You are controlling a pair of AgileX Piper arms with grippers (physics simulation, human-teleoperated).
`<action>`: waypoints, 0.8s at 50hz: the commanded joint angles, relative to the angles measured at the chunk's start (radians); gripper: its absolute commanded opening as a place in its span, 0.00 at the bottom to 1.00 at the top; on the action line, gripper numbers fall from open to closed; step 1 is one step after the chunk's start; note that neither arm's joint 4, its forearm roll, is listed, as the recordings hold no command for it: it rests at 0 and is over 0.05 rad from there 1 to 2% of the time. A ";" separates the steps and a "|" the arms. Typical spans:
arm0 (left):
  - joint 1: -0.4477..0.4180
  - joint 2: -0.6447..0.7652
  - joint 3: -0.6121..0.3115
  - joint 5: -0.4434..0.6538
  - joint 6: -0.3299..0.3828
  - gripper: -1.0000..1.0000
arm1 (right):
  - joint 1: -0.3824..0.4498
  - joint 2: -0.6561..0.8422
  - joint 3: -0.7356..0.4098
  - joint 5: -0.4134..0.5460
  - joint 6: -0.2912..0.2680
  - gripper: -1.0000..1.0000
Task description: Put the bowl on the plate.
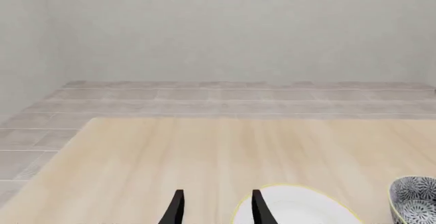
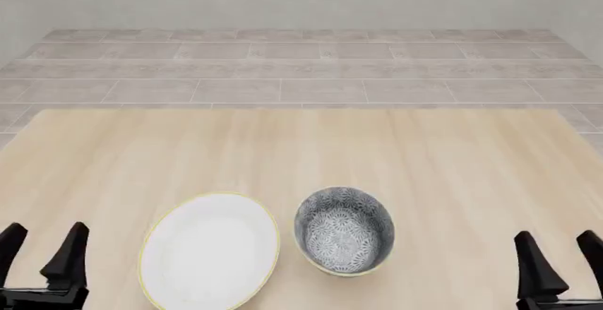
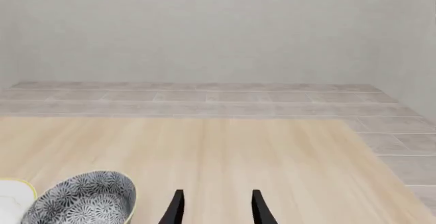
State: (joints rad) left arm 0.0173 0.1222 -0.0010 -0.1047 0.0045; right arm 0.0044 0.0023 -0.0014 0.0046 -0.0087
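The bowl point(image 2: 344, 230), dark grey with a white floral pattern, sits on the table near the front, just right of the plate point(image 2: 209, 250). That plate is flat and white with a thin yellow rim, and the two nearly touch. My left gripper point(image 2: 42, 243) stands open at the front left corner, well left of the plate. At the front right my right gripper point(image 2: 558, 250) is open too, well right of the bowl. The left wrist view shows the plate point(image 1: 299, 206) and part of the bowl point(image 1: 415, 198). The right wrist view shows the bowl point(image 3: 85, 198) and a sliver of plate point(image 3: 14, 196).
The light wooden table point(image 2: 301, 147) stretches away to its far edge. Beyond it lie a grey tiled floor point(image 2: 301, 70) and a pale wall.
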 commanded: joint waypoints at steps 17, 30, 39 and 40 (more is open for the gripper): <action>-0.015 -0.120 -0.002 0.096 -0.003 1.00 | -0.007 -0.001 -0.013 -0.009 -0.004 1.00; -0.018 -0.121 -0.001 0.096 -0.004 1.00 | 0.025 0.005 -0.008 0.005 0.017 1.00; -0.022 -0.122 -0.001 0.096 0.000 1.00 | 0.051 0.002 0.000 0.012 0.002 1.00; -0.022 -0.122 -0.002 0.096 -0.001 1.00 | 0.055 0.002 0.000 0.014 0.003 1.00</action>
State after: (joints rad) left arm -0.0018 0.0029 -0.0023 -0.0105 0.0034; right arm 0.0366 0.0064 -0.0068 0.0096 -0.0016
